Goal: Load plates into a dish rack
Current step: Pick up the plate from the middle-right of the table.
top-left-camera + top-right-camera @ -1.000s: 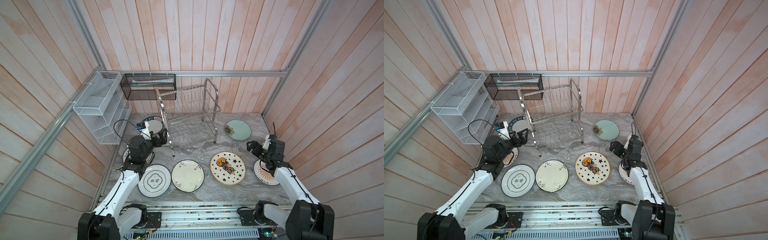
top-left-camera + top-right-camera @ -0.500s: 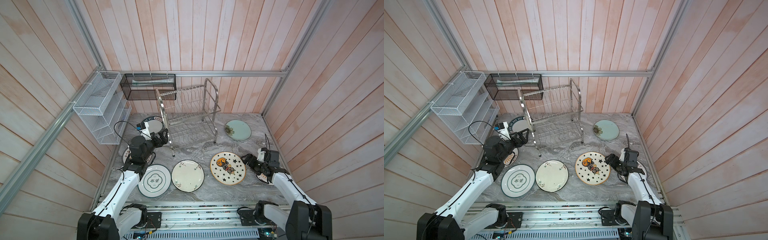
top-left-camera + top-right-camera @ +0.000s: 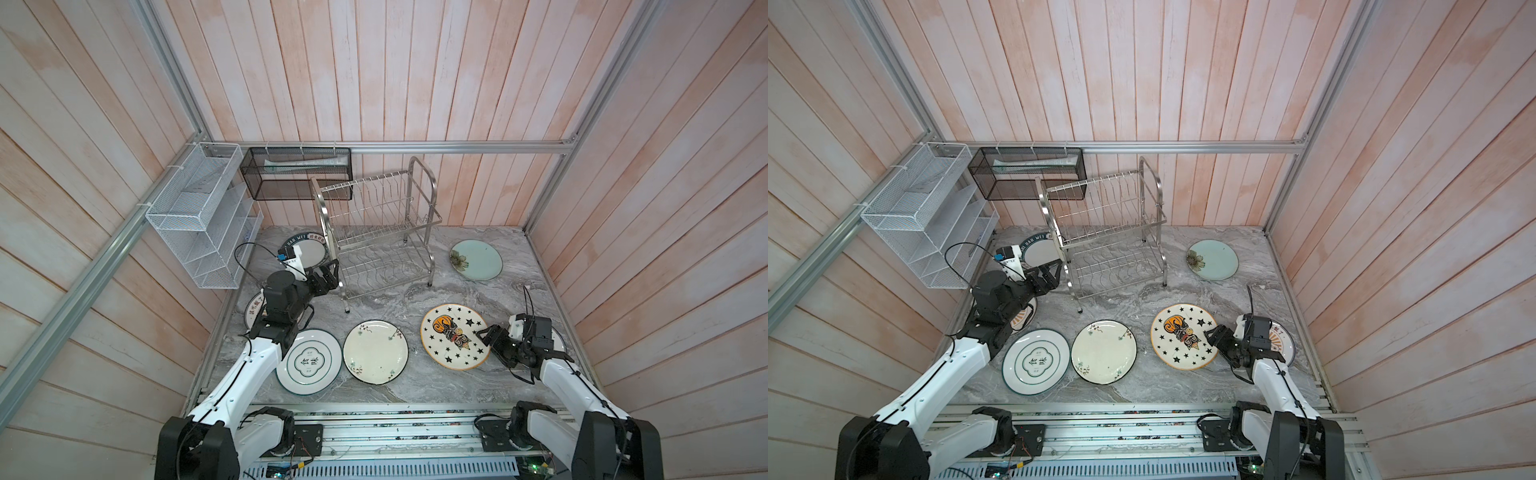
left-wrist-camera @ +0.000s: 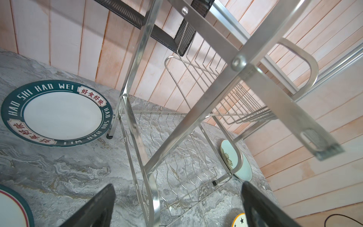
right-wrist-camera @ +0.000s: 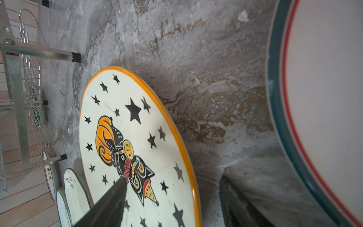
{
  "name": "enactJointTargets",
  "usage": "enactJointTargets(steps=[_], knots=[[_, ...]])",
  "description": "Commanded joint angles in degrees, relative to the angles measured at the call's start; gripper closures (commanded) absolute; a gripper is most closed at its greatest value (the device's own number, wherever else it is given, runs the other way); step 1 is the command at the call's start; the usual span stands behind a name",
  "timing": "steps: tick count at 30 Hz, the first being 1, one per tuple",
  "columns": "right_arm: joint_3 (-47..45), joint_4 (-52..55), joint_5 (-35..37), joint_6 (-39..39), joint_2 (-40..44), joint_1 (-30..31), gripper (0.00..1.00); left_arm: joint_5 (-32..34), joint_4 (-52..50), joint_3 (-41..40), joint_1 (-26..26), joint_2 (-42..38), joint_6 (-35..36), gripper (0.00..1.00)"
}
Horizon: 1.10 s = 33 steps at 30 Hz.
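Observation:
The dish rack (image 3: 380, 216) (image 3: 1108, 232) (image 4: 196, 113) stands empty at the back middle of the marble table. Several plates lie flat around it. My right gripper (image 3: 490, 343) (image 3: 1216, 338) (image 5: 172, 177) is low at the right rim of the star plate (image 3: 455, 336) (image 3: 1185, 336) (image 5: 137, 137). It is open, one finger over the plate's face and the other outside the rim. My left gripper (image 3: 330, 277) (image 3: 1052, 274) (image 4: 177, 185) hangs open and empty by the rack's front left leg.
Other plates: lettered white (image 3: 309, 360), cream floral (image 3: 376, 351), pale blue (image 3: 477, 259), green-rimmed (image 3: 309, 251) (image 4: 59, 114), one under each arm (image 3: 253, 309) (image 3: 1281, 336). A white mesh shelf (image 3: 199, 216) and a black mesh basket (image 3: 297, 174) hang on the walls.
My right arm has swung forward and down from beside the right wall to the star plate's rim, and its jaws have narrowed. The left arm has stayed put.

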State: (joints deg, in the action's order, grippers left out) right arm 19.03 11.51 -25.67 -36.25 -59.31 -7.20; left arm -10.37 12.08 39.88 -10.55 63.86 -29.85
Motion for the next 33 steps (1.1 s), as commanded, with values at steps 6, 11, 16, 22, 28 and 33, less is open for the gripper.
enactJointTargets(steps=[6,11,16,22,28,33], knots=[[-0.84,0.59,-0.79,-1.10,-1.73,1.75,0.37,-0.14,-1.88,3.55,-1.91,2.45,0.97,0.00],[-0.83,-0.03,-1.11,-0.93,-2.61,1.84,0.45,0.91,-2.81,4.19,-2.59,2.38,1.71,0.00],[-1.66,-1.31,-1.37,-1.02,-3.13,1.90,0.54,0.97,-3.75,4.95,-2.68,2.66,1.85,0.00],[-2.24,-2.41,-1.42,-0.32,-3.86,1.92,0.69,0.63,-4.32,5.38,-2.72,2.69,1.63,0.00],[-2.25,-3.47,-2.10,-0.16,-3.41,1.84,0.81,-0.12,-5.04,5.68,-2.74,2.67,1.40,0.00],[0.44,-2.10,-3.04,1.17,-2.25,1.75,0.86,0.09,-5.00,5.55,-2.75,2.76,1.64,0.00]])
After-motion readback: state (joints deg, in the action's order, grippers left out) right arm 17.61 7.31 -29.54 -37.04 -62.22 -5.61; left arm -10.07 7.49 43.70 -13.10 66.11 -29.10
